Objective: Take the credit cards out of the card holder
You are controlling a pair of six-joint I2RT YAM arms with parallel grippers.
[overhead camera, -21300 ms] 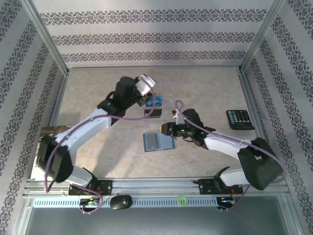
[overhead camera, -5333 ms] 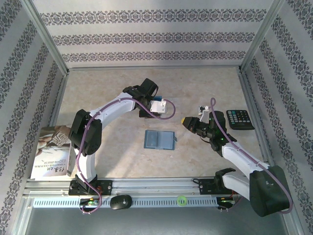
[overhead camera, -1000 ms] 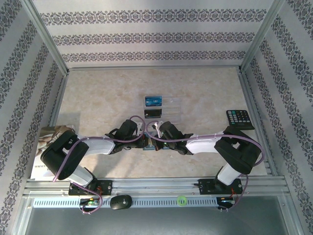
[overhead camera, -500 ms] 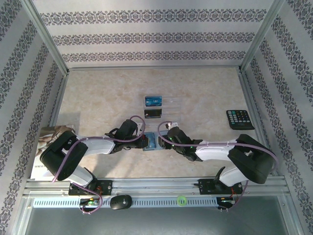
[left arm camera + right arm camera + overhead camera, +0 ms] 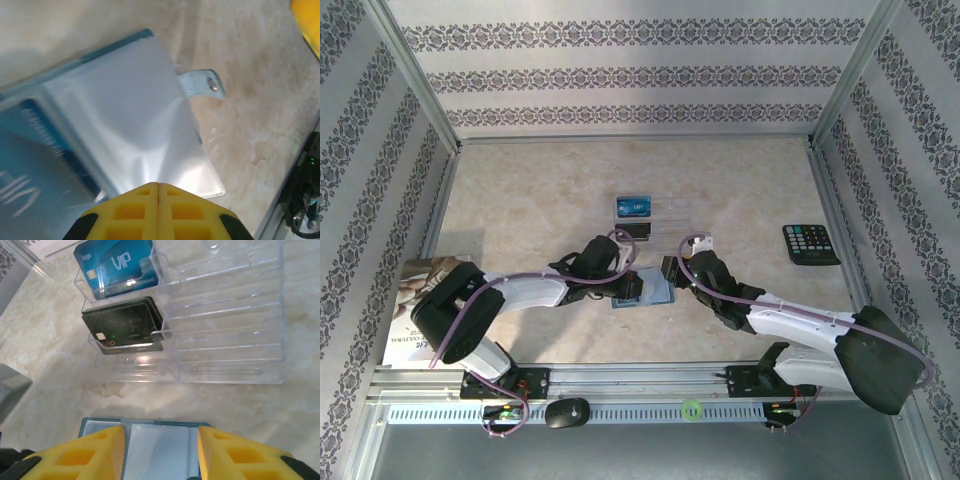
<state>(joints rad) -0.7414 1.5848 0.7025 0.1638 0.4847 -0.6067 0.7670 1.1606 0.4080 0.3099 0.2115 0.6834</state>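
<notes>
**1. Worktop** (image 5: 520, 190). Pale, marbled and smooth. Likely hazard: little grip, so a light flat thing pushed sideways may skate instead of staying put.

**2. Clear rack** (image 5: 225, 315). Transparent, with tiered slots. It stands beyond the card holder, near it but apart. It carries a blue VIP card (image 5: 115, 262) and, one slot lower, a dark card (image 5: 125, 325). Hazard: a claw swinging in low could nudge the light rack or tip out what it carries.

**3. Card holder** (image 5: 145, 110). Teal, lying open and flat at mid-worktop between the two claws, glossy pockets upward. A blue card (image 5: 35, 150) shows in one pocket. Hazard: if the card is pulled while the holder is not pinned, the whole holder may drag or lift with it. The slick film may also buckle and jam the card.

**4. Right claw** (image 5: 160, 435). Fingers spread over the holder, pinching nothing. Hazard: shutting from here would catch only air, well above the holder.

**5. Left claw** (image 5: 158, 200). Fingers pressed together, tip at the holder's edge. Whether it bears down cannot be told. Hazard: a weak anchor may slip off the film.

**6. Snap tab** (image 5: 202, 84). It juts from the holder's edge. Hazard: it may snag a passing finger.
</notes>
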